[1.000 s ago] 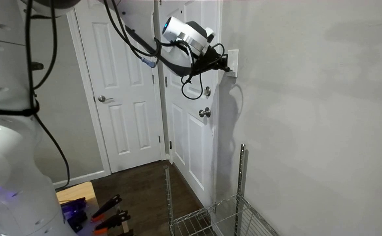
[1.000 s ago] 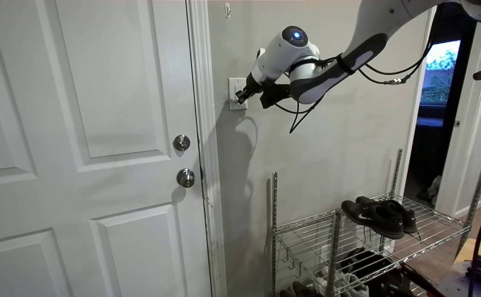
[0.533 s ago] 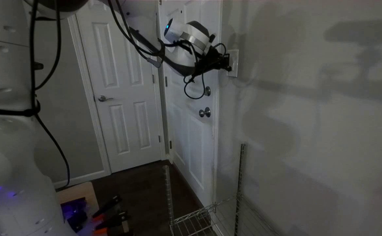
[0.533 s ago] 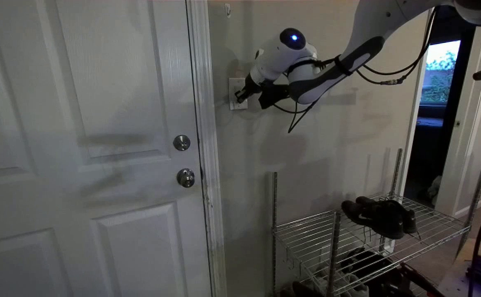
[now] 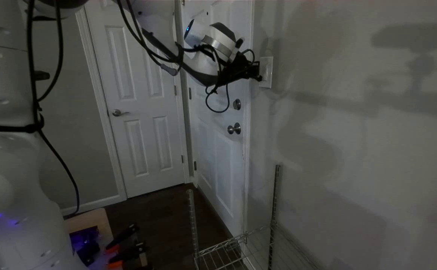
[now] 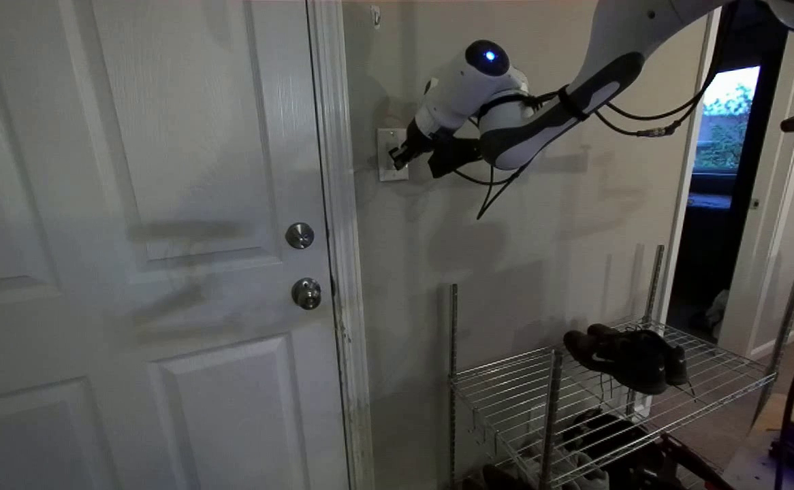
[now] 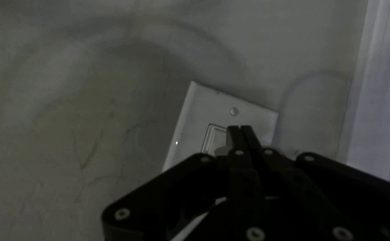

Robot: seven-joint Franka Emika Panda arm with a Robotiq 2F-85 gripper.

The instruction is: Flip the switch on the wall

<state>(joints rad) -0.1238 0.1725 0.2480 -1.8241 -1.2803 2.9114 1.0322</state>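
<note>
"Jaws first: how do yours stand?"

"Drawn together. In the wrist view my fingertips point(image 7: 234, 135) lie side by side, with nothing held between them."

"Good. Now the job, left to right."

"In an exterior view, then. At the left, a white door point(image 6: 145, 238), no business of mine. Next, the switch point(image 6: 385, 150) on the wall point(image 6: 519, 286), with my fingertips in front of its lower half. Far right, a window point(image 6: 725, 122), brighter than the dim room. So the reaching is done, and going by that dimness I judge the flip probably done too. If so, only backing away is left; if not, a firm push."

"Can't you read it off the rocker point(image 7: 219, 139)?"

"No. Most of it sits behind my jaws in the wrist view, and the corner that shows is too dim to tell which way it leans. Nor can I say whether the fingertips touch it or stand just off: in both exterior views they overlap the switch, and any gap is hidden. As for my arm point(image 6: 611, 75), part of it runs out of both exterior views."
</note>
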